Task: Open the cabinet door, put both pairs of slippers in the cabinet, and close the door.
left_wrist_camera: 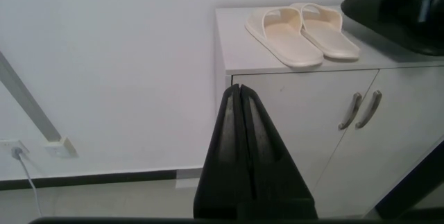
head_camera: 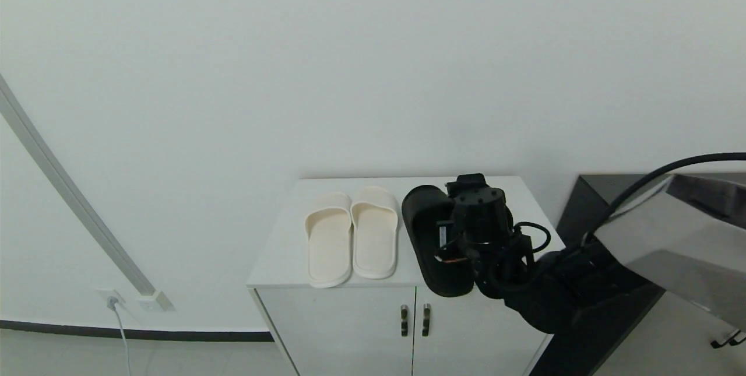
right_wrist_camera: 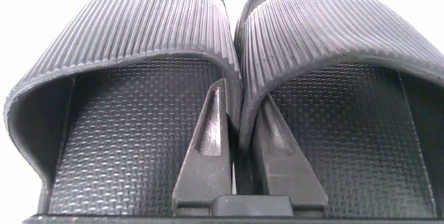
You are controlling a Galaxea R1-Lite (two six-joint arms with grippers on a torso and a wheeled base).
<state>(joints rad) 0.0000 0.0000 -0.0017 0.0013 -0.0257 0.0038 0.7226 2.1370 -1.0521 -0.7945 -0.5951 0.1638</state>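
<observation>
right gripper [right_wrist_camera: 240,109] pinches black slippers [right_wrist_camera: 139,37] at inner walls.

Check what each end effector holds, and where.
Right end effector pinches the black slippers by their adjoining inner walls. Left end effector is shut on nothing.

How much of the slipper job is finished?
Nothing looks done yet: the cabinet doors are shut, and the white slippers sit on top. The right claw pinches the black slippers together, just off the top. Left: opening a door, putting both pairs inside, closing it.
</observation>
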